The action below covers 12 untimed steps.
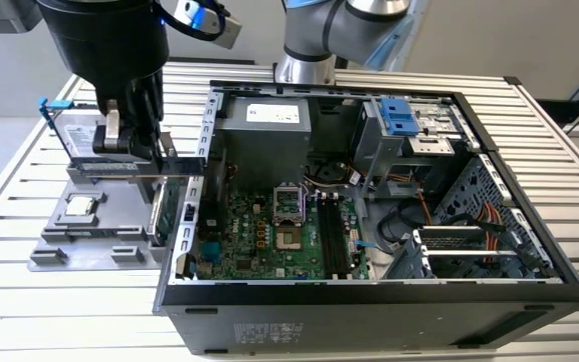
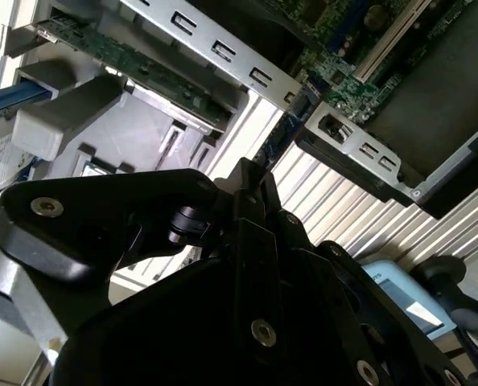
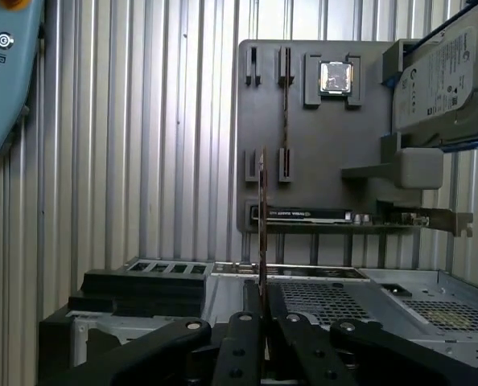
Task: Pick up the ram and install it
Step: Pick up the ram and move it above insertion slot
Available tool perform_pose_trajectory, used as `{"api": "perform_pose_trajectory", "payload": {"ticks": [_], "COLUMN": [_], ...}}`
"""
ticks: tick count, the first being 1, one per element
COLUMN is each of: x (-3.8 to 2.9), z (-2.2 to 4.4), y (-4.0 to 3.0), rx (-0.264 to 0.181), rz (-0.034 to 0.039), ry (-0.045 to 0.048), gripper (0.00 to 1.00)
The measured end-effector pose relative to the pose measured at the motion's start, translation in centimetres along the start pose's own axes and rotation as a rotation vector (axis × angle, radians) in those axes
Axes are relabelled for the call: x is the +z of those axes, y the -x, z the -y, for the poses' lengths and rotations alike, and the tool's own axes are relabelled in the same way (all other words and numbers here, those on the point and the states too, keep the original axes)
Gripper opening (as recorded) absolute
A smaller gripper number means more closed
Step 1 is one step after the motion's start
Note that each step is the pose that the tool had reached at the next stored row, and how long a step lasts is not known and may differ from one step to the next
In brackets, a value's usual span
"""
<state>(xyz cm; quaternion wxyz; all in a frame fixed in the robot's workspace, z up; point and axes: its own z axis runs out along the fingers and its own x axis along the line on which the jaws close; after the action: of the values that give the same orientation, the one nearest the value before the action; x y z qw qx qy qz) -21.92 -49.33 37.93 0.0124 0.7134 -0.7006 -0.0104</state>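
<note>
Claw: black two-finger gripper point(image 1: 133, 154), upper left of the exterior view, pinching the ram.
Ram: slim dark circuit-board stick point(image 3: 261, 209), edge-on between the fingertips in the first wrist view, sticking out past them.
Surroundings: grey plastic parts tray point(image 1: 99, 235) beneath; open black computer case point(image 1: 370, 320) just beside.
</note>
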Motion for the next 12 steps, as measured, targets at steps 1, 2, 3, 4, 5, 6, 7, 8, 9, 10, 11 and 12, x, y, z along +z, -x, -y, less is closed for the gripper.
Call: {"api": "perform_pose_trajectory", "payload": {"ticks": [1,2,3,4,5,6,7,8,9,10,11,12], "x": [-0.01,-0.01,-0.02,-0.02,-0.03,-0.03,-0.04,-0.05,-0.05,-0.06,-0.06,-0.07], "z": [0.17,0.35,0.53,0.7,0.88,1.05,1.23,1.4,1.59,1.76,1.94,2.11], "y": [0.0,0.0,0.0,0.0,0.0,0.0,0.0,0.0,0.0,0.0,0.0,-0.01], "rx": [0.0,0.0,0.0,0.0,0.001,0.001,0.001,0.001,0.001,0.001,0.001,0.002], "rz": [-0.0001,0.0,0.0,0.0,0.0,0.0,0.0,0.0,0.0,0.0,0.0002,0.0001], "ry": [0.0,0.0,-0.0001,0.0,-0.0001,0.0,0.0,0.0,0.0,0.0,-0.0001,-0.0001], "gripper": [0.0,0.0,0.0,0.0,0.0,0.0,0.0,0.0,0.0,0.0,0.0,0.0]}}
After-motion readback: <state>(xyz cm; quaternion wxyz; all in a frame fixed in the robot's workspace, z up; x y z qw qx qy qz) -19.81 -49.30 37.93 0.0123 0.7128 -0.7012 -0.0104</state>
